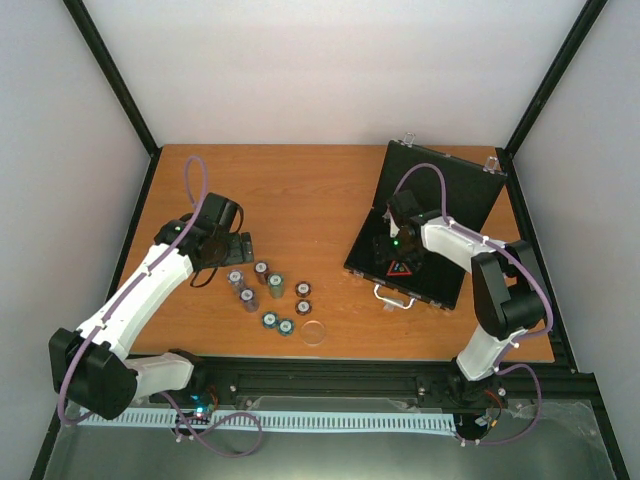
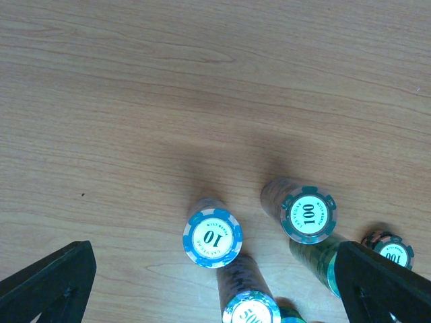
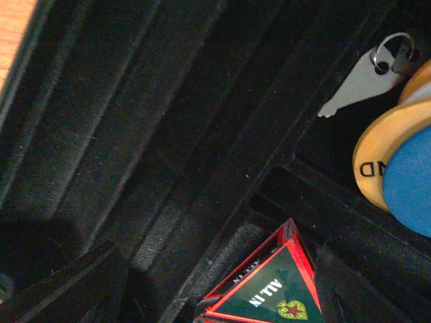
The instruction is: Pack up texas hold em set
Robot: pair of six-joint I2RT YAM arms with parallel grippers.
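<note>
Over on the right side of the wooden worktop (image 1: 300, 190), the flat black hinged case (image 1: 455, 195) lies open. My right gripper (image 1: 396, 250) hangs inside it, right at the dark triangular token (image 3: 269, 296) with red edges and "ALL IN" lettering. The wrist view shows me both black fingers standing wide apart, so the gripper does not clasp the token. A silver key (image 3: 357, 84) and a blue round disc (image 3: 411, 171) resting on a tan round disc (image 3: 370, 155) lie in the next compartment.

I take the step in hand to be seating the token in its pocket. I would bring it down flat, keep it off the ridge between compartments, let go only once the lining carries it, then lift straight up so no finger drags it out.

On the left, my left gripper (image 1: 232, 246) stands wide open above the small stacks of round poker chips (image 1: 262, 292). The stack topped by a "10" chip (image 2: 212, 237) sits between its fingers, with the "100" stack (image 2: 308, 215) just beside it. The stacks crowd each other, so I would centre on one, slide the fingers into the gaps, and close low on the column so it neither shears nor tips its neighbours.
</note>
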